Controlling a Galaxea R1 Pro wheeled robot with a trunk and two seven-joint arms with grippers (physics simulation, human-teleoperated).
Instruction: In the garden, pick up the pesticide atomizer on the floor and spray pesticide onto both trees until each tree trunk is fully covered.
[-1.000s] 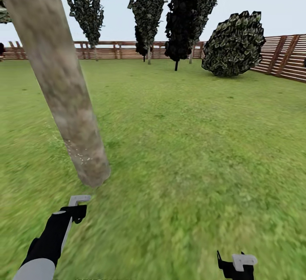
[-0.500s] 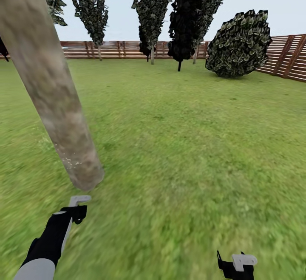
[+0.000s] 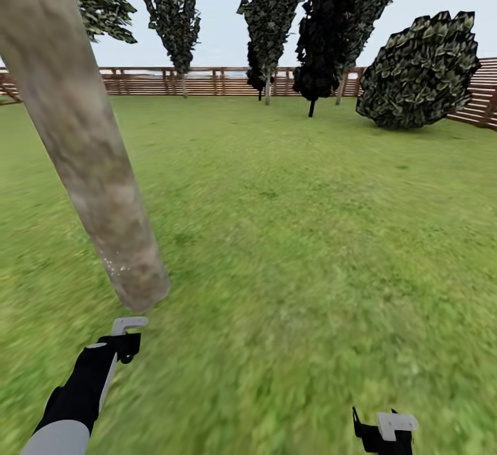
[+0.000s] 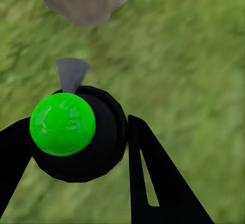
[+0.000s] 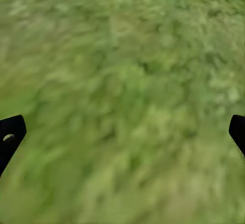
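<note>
Lawn [image 3: 310,234] stretches to the slatted fence [image 3: 207,82]. Left gripper [image 4: 76,137] clamps the pesticide atomizer [image 4: 76,132], its grey nozzle facing the tree trunk [image 3: 90,144] just ahead. Right gripper [image 5: 122,132] hangs with fingers spread wide over bare grass.

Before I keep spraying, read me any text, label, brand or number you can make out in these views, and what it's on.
None: no readable text, number or sign in any view.
The pesticide atomizer held in the left gripper shows a black body with a green round top, no legible label.
The tree trunk, the fence and the right gripper carry no markings.
</note>
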